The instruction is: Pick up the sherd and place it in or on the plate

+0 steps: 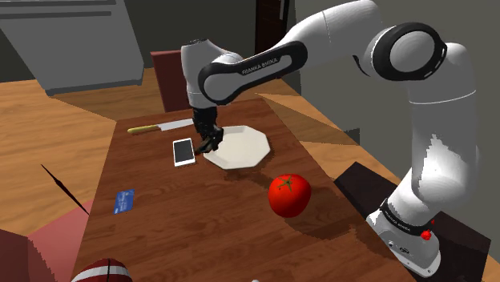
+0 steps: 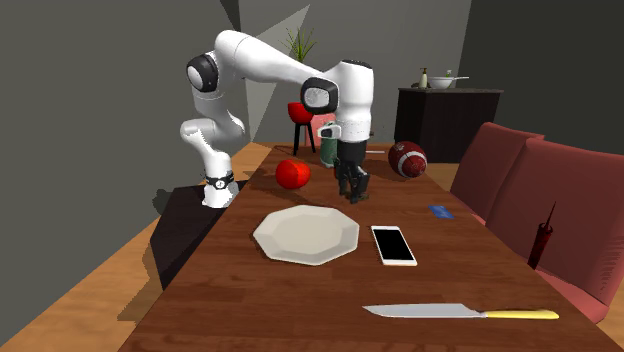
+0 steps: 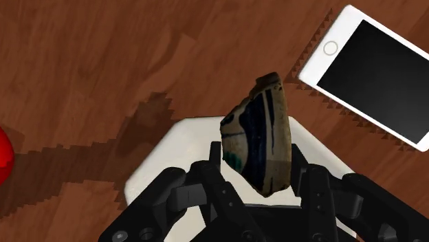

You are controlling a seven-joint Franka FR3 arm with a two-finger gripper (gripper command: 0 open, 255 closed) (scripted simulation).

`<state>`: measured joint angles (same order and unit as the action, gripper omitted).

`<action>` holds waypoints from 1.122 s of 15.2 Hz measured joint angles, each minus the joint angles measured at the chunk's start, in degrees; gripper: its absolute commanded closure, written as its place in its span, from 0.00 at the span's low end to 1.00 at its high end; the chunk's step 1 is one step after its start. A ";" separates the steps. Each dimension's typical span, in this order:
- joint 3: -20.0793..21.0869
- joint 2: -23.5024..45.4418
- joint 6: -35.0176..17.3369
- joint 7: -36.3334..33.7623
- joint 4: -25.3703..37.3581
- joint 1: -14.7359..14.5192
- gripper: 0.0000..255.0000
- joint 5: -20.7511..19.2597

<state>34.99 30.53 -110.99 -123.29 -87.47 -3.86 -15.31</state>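
Observation:
The sherd [image 3: 260,137] is a beige pottery fragment with dark blue and green markings. My gripper [image 3: 258,163] is shut on it, one finger clasping each side. It hangs over the rim of the white octagonal plate [image 3: 172,151], close to the phone. In the shoulder view the gripper [image 1: 210,144] points down over the plate's [image 1: 244,148] left edge. In the second exterior view the gripper [image 2: 352,188] hovers above the plate's [image 2: 305,235] far right side.
A white phone [image 1: 183,151] lies right beside the plate. A knife [image 1: 160,126] with a yellow handle lies beyond it. A red tomato [image 1: 289,195], a blue card [image 1: 123,200] and a football [image 2: 407,158] also rest on the wooden table. Red chairs [image 2: 560,210] line one side.

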 measured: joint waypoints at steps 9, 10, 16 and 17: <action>-0.40 -8.84 -3.04 11.56 -10.85 11.96 1.00 4.61; -0.64 -9.36 -3.63 12.86 -11.84 13.06 1.00 4.90; -1.23 -8.72 -6.87 13.50 -14.57 13.78 1.00 4.35; -1.36 -8.33 -7.51 13.35 -14.88 13.69 1.00 4.09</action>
<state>33.63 22.20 -118.50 -109.94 -102.35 9.83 -11.21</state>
